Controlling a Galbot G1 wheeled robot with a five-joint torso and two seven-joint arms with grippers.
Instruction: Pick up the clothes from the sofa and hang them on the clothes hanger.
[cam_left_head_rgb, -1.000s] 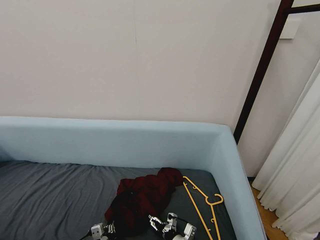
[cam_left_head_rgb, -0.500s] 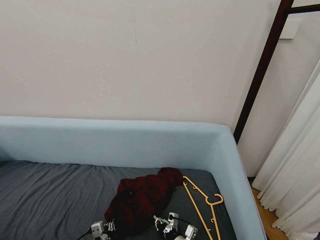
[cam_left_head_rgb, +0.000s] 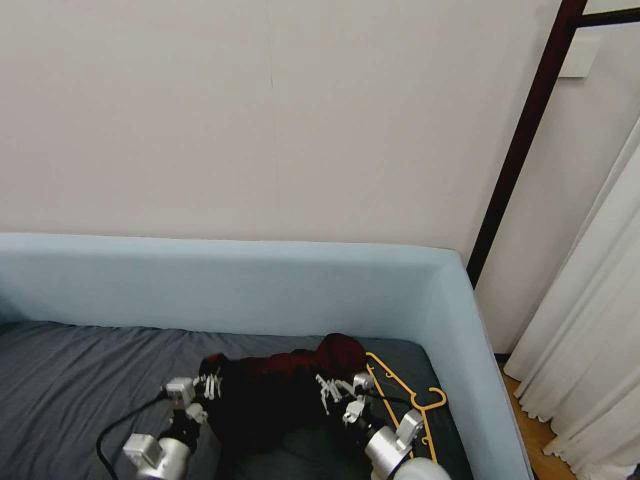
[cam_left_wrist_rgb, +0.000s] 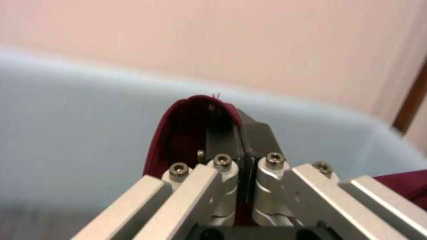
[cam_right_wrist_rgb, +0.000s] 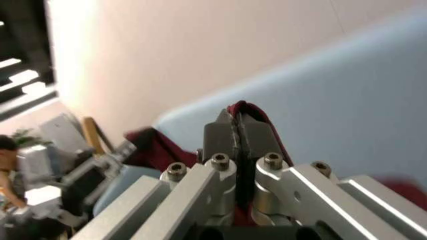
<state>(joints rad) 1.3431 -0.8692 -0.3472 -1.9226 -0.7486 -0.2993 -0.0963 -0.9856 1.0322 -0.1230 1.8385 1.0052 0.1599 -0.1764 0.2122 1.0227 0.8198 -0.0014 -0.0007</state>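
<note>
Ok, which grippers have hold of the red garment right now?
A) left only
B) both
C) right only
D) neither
B: the wrist views show the left gripper and the right gripper each shut on a fold of the red garment.

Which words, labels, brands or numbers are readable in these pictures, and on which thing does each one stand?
None can be read. The dark red garment, the yellow hanger, the sofa, and the left pincer and right pincer, both shut on the garment, carry no text.
</note>
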